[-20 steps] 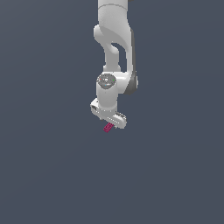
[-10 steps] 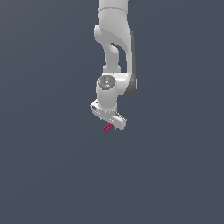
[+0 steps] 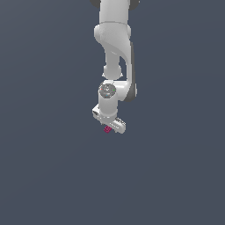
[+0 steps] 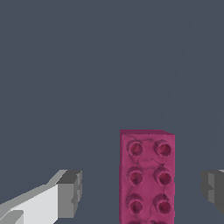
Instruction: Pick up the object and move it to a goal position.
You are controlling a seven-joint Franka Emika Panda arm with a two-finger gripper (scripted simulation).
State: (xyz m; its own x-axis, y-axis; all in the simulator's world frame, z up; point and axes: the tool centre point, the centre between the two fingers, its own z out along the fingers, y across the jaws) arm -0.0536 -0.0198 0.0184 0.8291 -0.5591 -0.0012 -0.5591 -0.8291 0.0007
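My end effector stands apart around the studded magenta brick, cut off at the frame edge, no lettering legible.

Flat, even, shadowless simulator light

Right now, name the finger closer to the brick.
The finger showing only its grey pad; its gap to the brick is narrower than at the white-bodied finger.
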